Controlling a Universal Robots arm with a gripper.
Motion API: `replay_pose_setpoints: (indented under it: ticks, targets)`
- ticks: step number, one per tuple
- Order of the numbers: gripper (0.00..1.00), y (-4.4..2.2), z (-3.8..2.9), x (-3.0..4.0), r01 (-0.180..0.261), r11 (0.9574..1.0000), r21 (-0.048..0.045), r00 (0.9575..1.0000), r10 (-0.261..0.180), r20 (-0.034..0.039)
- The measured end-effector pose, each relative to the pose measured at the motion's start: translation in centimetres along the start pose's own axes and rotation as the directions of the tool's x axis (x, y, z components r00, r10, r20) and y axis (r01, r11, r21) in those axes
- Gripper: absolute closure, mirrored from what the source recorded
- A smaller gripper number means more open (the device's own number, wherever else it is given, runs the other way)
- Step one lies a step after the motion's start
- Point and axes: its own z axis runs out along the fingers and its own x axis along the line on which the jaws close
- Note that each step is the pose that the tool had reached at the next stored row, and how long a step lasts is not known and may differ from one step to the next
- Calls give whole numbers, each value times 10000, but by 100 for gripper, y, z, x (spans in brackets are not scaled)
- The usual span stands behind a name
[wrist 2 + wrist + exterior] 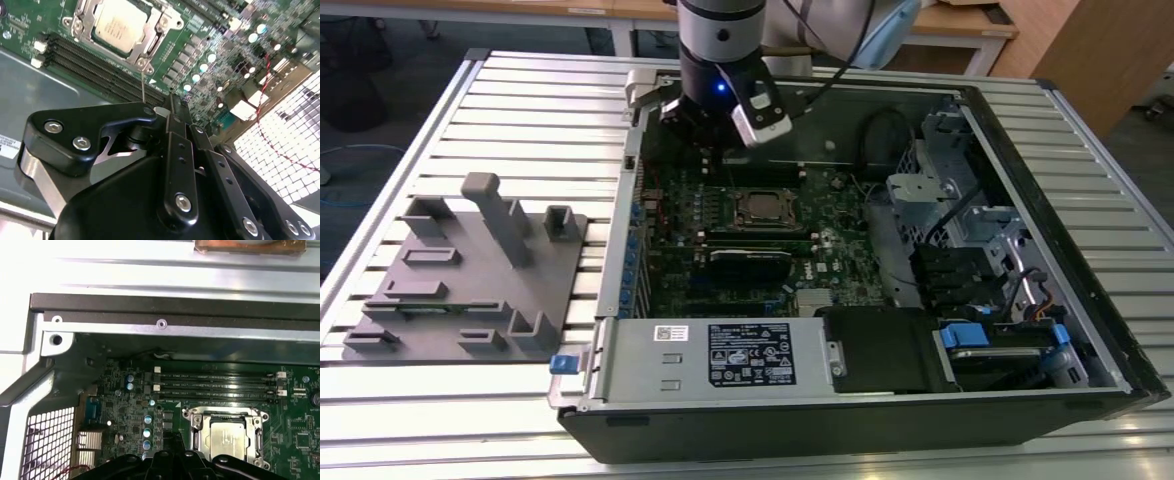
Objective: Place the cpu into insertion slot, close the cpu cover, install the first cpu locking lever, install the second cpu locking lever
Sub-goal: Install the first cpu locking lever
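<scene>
The cpu (758, 207) lies in the insertion slot (732, 213) on the green board, its dull silver top showing in both wrist views (120, 25) (228, 438). The shiny cpu cover (148, 46) (197, 422) lies flat around it as a frame. A thin wire locking lever (142, 85) stands up from one corner of the socket, and its end is close beside my gripper's knuckle. My gripper (704, 140) (172, 100) (172, 440) hangs above the board's far corner, off to one side of the socket. Its fingers are shut, with nothing seen between them.
Long black memory slots (100, 70) (215, 385) run beside the socket. The case's metal wall (160, 325) and perforated rear panel (45, 440) are close by. A power supply (714, 355), a drive cage (987, 250) and a grey fixture (467, 270) are also in view.
</scene>
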Motion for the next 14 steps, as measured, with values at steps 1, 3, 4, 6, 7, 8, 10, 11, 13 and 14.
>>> replay_pose_setpoints:
  ticks: [1, 3, 4, 6, 7, 8, 10, 11, 13, 14]
  targets:
    - [90, -2, 1, 3, 0, 10000, -83, 10000, 0, 1]
    - [90, -6, 3, 8, -1, 9997, -255, 10000, 1, 4]
    - [90, -10, 5, 9, -2, 9995, -324, 10000, 2, 7]
    - [90, -16, 19, 9, -2, 9992, -405, 10000, 3, 9]
    - [90, -19, 30, 9, -2, 9991, -429, 10000, 3, 10]
    - [90, -22, 40, 10, -3, 9990, -448, 10000, 3, 10]
    - [90, -28, 51, 12, -3, 9987, -513, 10000, 3, 8]
    - [90, -29, 56, 12, -3, 9984, -574, 10000, 4, 11]
    - [90, -31, 61, 17, -4, 9971, -755, 10000, 6, 14]
    - [90, -31, 62, 20, -4, 9961, -880, 10000, 6, 18]
